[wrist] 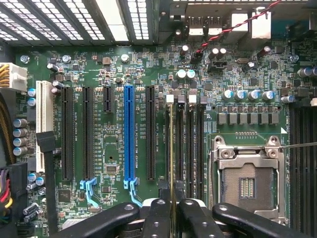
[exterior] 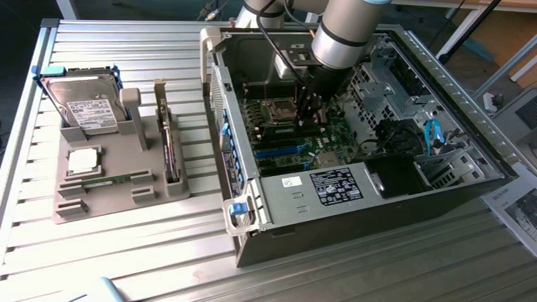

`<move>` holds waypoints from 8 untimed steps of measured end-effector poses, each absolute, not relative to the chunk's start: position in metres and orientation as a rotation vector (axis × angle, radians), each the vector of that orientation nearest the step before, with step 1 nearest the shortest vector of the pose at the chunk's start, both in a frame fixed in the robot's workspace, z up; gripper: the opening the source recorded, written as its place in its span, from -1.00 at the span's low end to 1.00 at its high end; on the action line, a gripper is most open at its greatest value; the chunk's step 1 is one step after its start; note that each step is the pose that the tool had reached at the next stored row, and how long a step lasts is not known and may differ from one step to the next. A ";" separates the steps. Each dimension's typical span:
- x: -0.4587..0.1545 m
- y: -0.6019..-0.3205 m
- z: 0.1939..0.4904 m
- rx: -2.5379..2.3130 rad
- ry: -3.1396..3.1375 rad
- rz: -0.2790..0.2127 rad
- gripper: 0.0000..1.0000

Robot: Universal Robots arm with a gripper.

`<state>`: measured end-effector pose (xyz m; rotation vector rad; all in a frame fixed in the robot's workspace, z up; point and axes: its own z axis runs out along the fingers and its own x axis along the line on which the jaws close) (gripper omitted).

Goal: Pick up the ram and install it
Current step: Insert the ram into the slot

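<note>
Gripper [wrist: 172,207] was clamped shut on the ram [wrist: 172,148], down inside the PC case [exterior: 361,233], upper middle of the exterior frame. The stick sat edge-on right under it, long axis parallel with the memory slots [wrist: 190,148], apparently lined up over the outermost one.

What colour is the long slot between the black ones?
Blue. The slot shows best in the wrist view.

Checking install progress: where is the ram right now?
In the wrist view, the ram sits edge-on in the shut gripper, along the memory slots beside the empty processor socket.
</note>
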<state>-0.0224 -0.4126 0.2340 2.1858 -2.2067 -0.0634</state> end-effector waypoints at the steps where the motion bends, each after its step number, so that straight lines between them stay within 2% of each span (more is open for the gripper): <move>1: -0.022 -0.413 0.234 2.186 -2.207 -0.064 -0.73; 8: -0.022 -0.413 0.233 2.186 -2.206 -0.063 -0.73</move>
